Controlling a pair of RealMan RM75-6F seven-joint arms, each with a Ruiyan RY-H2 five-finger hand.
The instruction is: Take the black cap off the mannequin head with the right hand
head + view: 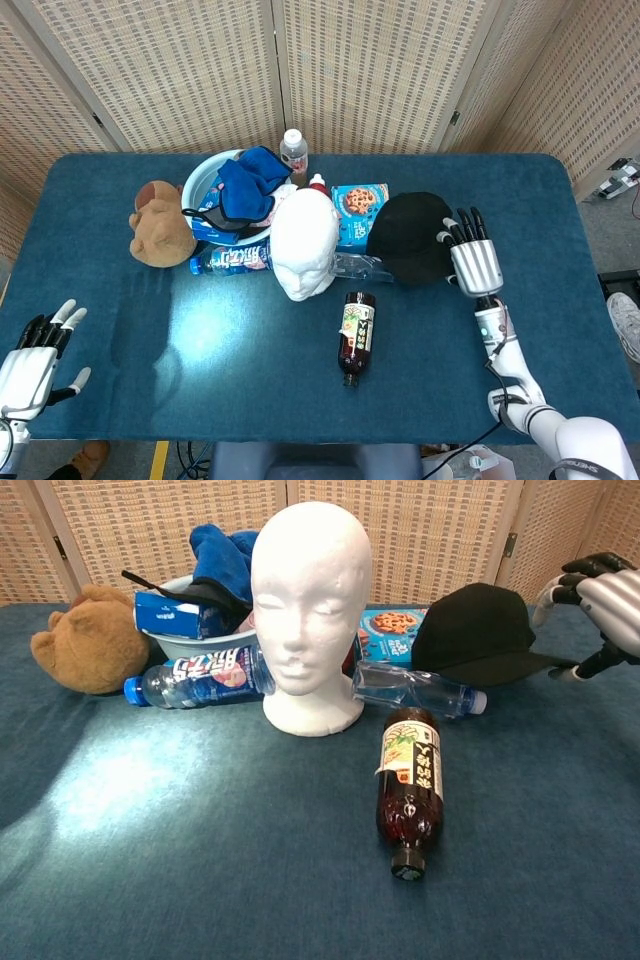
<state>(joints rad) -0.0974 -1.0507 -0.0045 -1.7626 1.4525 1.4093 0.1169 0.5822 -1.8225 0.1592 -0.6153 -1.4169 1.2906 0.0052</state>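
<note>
The white mannequin head (303,243) (310,600) stands bare at the table's middle. The black cap (410,235) (478,635) lies on the table to its right, brim pointing right, partly over a cookie box. My right hand (475,262) (600,605) is just right of the cap, fingers spread, with the thumb tip at the end of the brim; nothing is gripped between the fingers. My left hand (35,355) hovers open at the table's near left edge, shown only in the head view.
A dark juice bottle (355,335) (408,785) lies in front of the head. A clear bottle (415,690) lies beside the cap, a blue-labelled bottle (200,675) at the left. Behind stand a teddy bear (160,225), a basin with blue cloth (240,190) and a cookie box (357,205).
</note>
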